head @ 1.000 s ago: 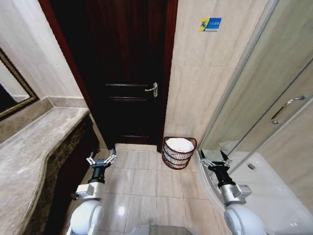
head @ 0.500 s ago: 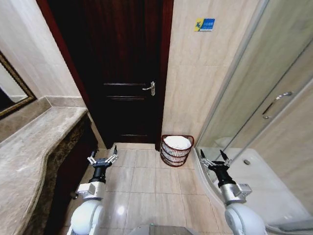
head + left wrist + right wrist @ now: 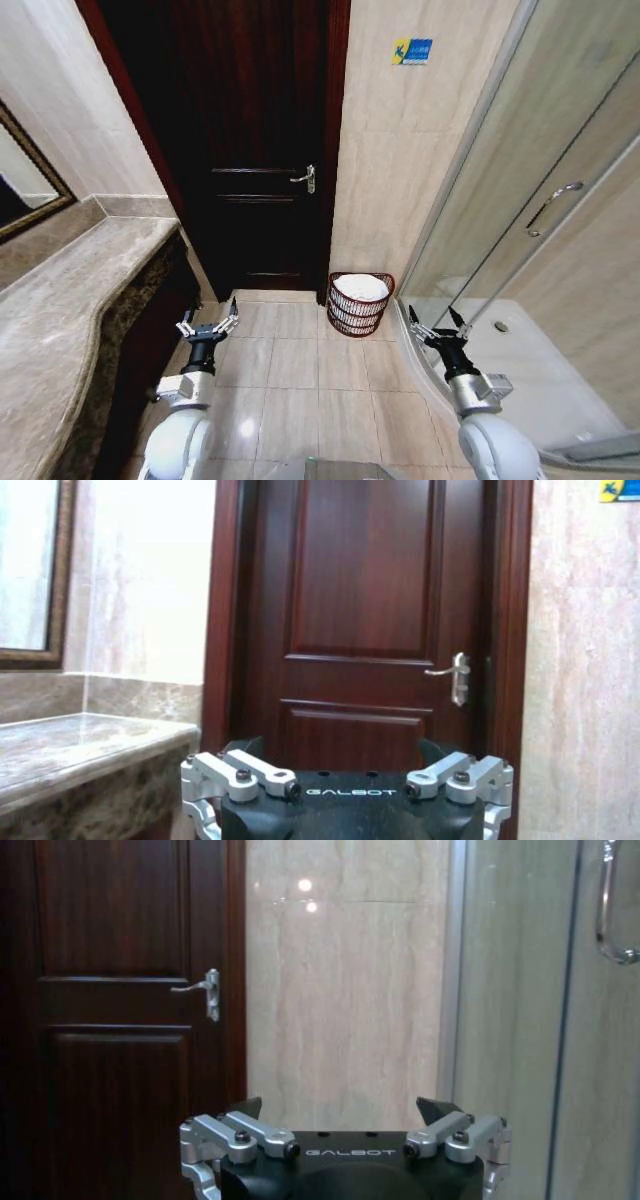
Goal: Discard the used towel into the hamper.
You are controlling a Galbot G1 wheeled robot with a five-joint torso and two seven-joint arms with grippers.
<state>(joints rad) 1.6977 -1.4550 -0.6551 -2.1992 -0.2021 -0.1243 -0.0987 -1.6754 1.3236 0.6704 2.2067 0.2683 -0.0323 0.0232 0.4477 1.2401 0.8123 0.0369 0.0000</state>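
Observation:
The hamper (image 3: 361, 303), a small dark red-brown woven basket, stands on the floor against the wall just right of the door. A white towel (image 3: 361, 288) lies inside it, filling its top. My left gripper (image 3: 208, 326) hangs open over the floor tiles, left of the hamper and nearer to me. My right gripper (image 3: 438, 328) is open too, right of the hamper beside the shower's glass. Neither holds anything. In the wrist views each gripper (image 3: 346, 761) (image 3: 342, 1119) shows its spread fingers pointing at the door and wall.
A dark wooden door (image 3: 255, 150) with a lever handle (image 3: 306, 178) is straight ahead. A marble vanity counter (image 3: 70, 300) runs along the left under a framed mirror (image 3: 25, 195). A glass shower enclosure (image 3: 530, 230) with a raised tray stands at the right. Beige floor tiles (image 3: 310, 400) lie between.
The whole picture has shifted a little left, so the camera has turned slightly right. Both grippers stay open and in the same pose. The towel stays in the hamper.

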